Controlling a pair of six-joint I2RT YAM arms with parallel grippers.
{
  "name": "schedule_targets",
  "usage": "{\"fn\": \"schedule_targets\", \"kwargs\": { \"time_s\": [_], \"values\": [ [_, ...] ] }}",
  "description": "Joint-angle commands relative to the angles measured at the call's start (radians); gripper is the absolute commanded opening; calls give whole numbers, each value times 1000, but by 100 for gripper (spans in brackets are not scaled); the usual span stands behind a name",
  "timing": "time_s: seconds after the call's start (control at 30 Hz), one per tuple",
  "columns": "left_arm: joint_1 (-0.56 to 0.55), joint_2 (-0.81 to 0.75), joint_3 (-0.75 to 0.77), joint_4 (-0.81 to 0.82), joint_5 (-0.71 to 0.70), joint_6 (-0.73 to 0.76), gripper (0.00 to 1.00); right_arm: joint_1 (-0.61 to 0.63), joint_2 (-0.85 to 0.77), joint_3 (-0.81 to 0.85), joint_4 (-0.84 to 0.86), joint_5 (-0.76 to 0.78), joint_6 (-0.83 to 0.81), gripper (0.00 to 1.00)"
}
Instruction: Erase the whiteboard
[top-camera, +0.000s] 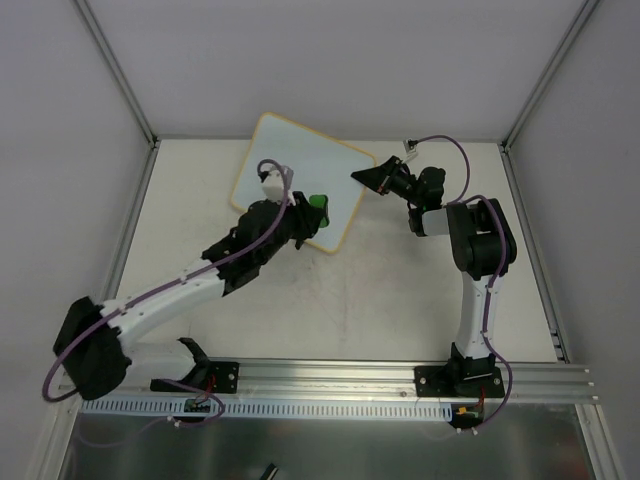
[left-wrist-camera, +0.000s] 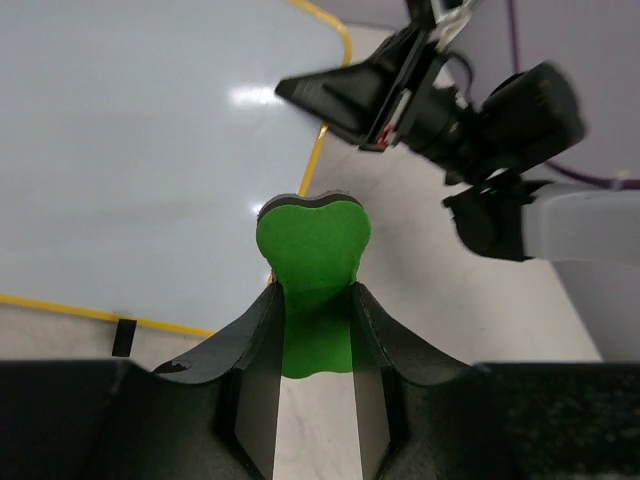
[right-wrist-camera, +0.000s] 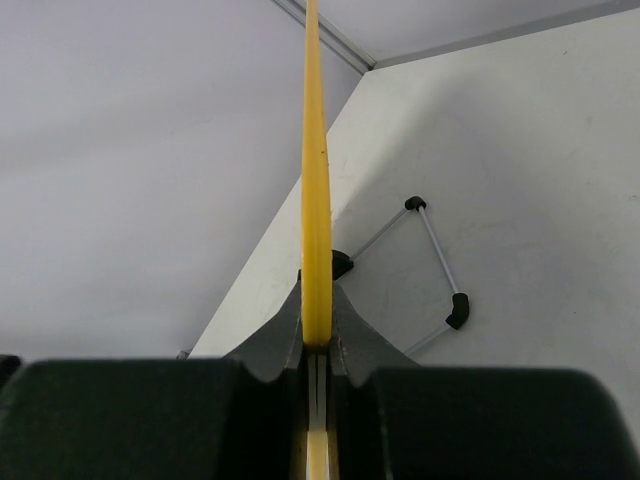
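The whiteboard (top-camera: 300, 180) is white with a yellow rim and sits tilted at the back middle of the table. Its face looks clean in the left wrist view (left-wrist-camera: 140, 140). My left gripper (top-camera: 312, 212) is shut on a green eraser (left-wrist-camera: 313, 262) and holds it at the board's near right edge. My right gripper (top-camera: 366, 178) is shut on the board's right rim, which shows edge-on as a yellow strip (right-wrist-camera: 316, 170) between the fingers. It also shows in the left wrist view (left-wrist-camera: 300, 92). The board's wire stand with black feet (right-wrist-camera: 440, 262) shows behind it.
White enclosure walls with metal corner posts (top-camera: 120, 70) close the back and sides. A metal rail (top-camera: 400, 375) runs along the near edge. Purple cables (top-camera: 455, 150) loop off both arms.
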Motion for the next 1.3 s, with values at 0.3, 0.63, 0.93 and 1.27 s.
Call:
{"fn": "schedule_targets", "kwargs": {
  "time_s": [0.3,0.63,0.93,1.27],
  "values": [
    [156,-476,-85,-669,-85,-153,0,2,-4,8,227,-20,-31,0],
    [377,-468,-202,-771,32,-197,0,5,5,10,227,-21,-33,0],
    [431,-379,-366,-561,59,-243,0,4,6,11,227,-21,-31,0],
    [455,-173,-404,-432,98,-240,0,5,9,14,227,-20,-31,0]
  ]
}}
